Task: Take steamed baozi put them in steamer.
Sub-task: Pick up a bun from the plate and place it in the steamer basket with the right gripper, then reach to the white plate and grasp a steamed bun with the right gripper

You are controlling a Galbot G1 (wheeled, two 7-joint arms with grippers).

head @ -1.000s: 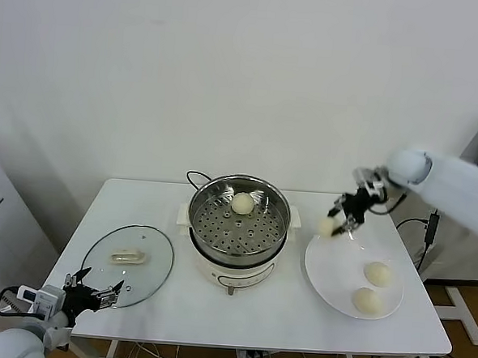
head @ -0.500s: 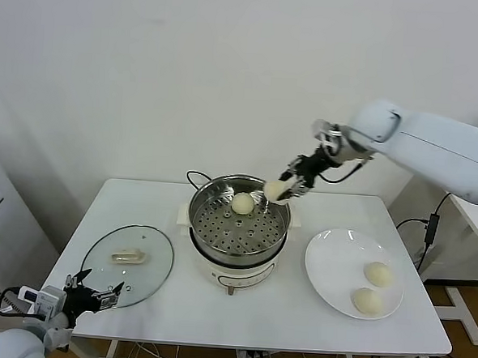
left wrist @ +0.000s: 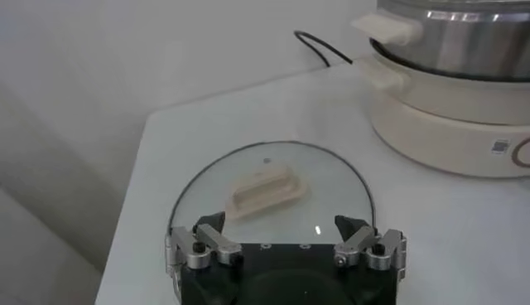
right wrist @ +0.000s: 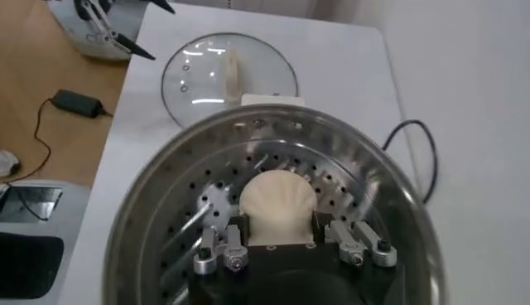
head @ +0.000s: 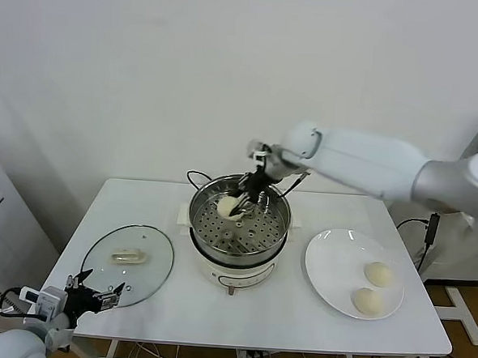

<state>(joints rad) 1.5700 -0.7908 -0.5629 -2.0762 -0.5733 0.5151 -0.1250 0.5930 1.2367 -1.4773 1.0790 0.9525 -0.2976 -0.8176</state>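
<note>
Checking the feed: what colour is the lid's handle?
Pale cream, on the glass lid; left wrist view shows it best.

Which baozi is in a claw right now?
The baozi over the steamer, held by the right claw; another baozi sits in the steamer, and two lie on the white plate.

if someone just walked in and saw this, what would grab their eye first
The right gripper hangs over the shiny steamer mid-table, shut on a pale bun just above the perforated floor. To the steamer's right, a white plate holds two more buns. To its left a glass lid lies flat, with the open left gripper parked at the table's near left edge.
</note>
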